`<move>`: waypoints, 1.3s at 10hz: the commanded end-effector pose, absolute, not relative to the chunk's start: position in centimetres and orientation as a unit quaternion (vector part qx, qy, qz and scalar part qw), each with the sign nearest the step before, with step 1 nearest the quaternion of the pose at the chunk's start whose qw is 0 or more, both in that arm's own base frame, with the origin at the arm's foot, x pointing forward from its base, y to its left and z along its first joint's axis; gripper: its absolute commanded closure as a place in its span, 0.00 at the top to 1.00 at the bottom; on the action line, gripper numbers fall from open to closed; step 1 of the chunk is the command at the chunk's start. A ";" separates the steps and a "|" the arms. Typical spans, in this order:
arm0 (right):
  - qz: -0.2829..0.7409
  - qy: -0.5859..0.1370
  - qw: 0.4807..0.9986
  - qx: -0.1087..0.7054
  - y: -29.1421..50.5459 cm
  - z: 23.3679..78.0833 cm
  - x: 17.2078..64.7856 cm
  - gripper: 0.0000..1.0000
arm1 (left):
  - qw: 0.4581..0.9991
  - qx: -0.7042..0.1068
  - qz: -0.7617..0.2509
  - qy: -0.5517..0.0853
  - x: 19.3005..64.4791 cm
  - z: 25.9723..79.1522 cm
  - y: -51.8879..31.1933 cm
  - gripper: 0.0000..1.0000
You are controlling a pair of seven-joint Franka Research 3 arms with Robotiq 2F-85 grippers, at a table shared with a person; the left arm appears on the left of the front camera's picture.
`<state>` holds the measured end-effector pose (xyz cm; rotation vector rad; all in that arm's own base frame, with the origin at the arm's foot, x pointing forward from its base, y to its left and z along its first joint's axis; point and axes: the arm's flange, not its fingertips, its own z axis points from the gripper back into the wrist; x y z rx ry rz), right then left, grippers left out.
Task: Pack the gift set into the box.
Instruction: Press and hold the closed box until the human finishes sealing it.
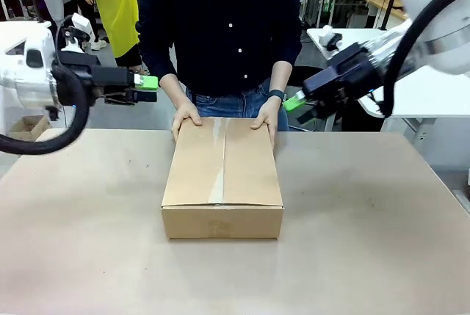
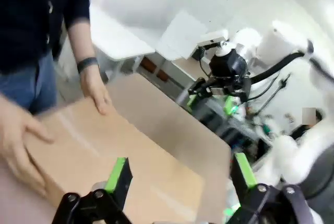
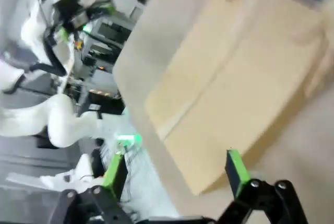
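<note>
I am watching the box (image 1: 222, 175), which is lying in the middle of the worktop (image 1: 382, 227) with its flaps folded shut. The person is pressing a hand (image 1: 186, 118) on each far corner. Whether the gift set is inside, I cannot tell. I am holding the left gripper (image 1: 150, 89) and the right gripper (image 1: 297, 108) raised on either side of the person, both with fingers spread and empty. I am judging that the packing is nearly closing. The next move is calling for a slow descent onto the flaps, away from the hands.
</note>
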<state>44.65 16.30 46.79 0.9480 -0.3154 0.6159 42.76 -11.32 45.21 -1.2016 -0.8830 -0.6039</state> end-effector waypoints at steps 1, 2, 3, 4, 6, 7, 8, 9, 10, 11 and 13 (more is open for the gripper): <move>0.411 -0.315 0.696 0.498 14.9 44.5 43.5 1.00 | 0.620 -0.524 -0.335 -0.478 41.8 43.1 -9.6 1.00; 0.421 -0.320 0.675 0.515 15.2 44.8 43.3 1.00 | 0.626 -0.523 -0.333 -0.474 41.9 43.1 -9.5 1.00; 0.430 -0.300 0.652 0.548 15.6 45.1 42.9 1.00 | 0.630 -0.525 -0.331 -0.467 42.1 43.0 -9.5 1.00; 0.437 -0.289 0.628 0.576 15.8 45.3 42.5 1.00 | 0.646 -0.523 -0.324 -0.452 42.4 42.9 -9.7 1.00; 0.366 -0.390 0.705 0.466 14.7 45.2 43.7 1.00 | 0.694 -0.532 -0.298 -0.383 43.2 42.8 -9.5 1.00; 0.429 -0.320 0.642 0.549 16.3 46.5 42.5 1.00 | 0.644 -0.521 -0.325 -0.456 42.3 42.5 -9.7 1.00; 0.429 -0.320 0.642 0.549 16.3 46.5 42.5 1.00 | 0.644 -0.521 -0.325 -0.456 42.3 42.5 -9.7 1.00; 0.413 -0.338 0.657 0.532 15.3 46.1 43.1 1.00 | 0.644 -0.521 -0.325 -0.456 42.3 42.5 -9.7 1.00; 0.572 -0.355 0.558 0.485 19.1 45.8 43.9 1.00 | 0.662 -0.524 -0.315 -0.433 42.6 42.1 -9.7 1.00; 0.619 -0.421 0.504 0.431 21.2 44.0 45.8 1.00 | 0.611 -0.533 -0.380 -0.446 43.6 40.5 -12.3 1.00; 0.617 -0.475 0.465 0.421 21.8 39.7 47.6 1.00 | 0.588 -0.423 -0.425 -0.542 46.3 37.1 -13.3 1.00</move>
